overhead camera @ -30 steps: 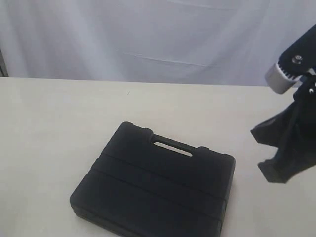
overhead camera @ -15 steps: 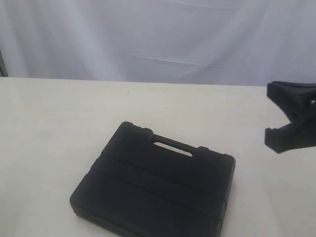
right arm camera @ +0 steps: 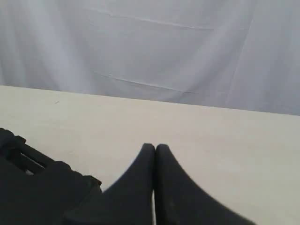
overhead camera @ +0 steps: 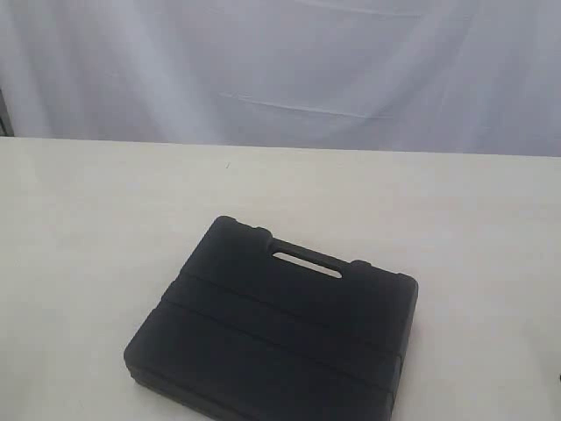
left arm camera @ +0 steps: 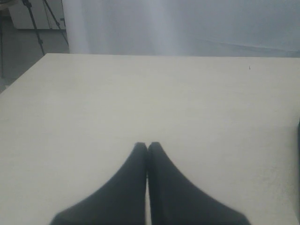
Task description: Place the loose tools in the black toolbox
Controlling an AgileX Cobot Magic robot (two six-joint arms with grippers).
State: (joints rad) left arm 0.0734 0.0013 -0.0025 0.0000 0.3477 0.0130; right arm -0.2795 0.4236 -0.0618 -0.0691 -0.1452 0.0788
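Black toolbox (overhead camera: 272, 338) shut, flat, 6 o'clock on table (overhead camera: 96, 202). Left gripper (left arm camera: 147, 146), right gripper (right arm camera: 155, 147): fingers pressed together, empty. Judgement: packing looks finished; park arms clear, don't nudge case.

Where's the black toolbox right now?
Exterior view: the black toolbox lies closed on the table, lower centre, well in front of the white curtain.

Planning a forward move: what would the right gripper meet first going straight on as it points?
Way looks free: right gripper points over the table, toolbox off to one side; likely the curtain beyond, depth unclear.
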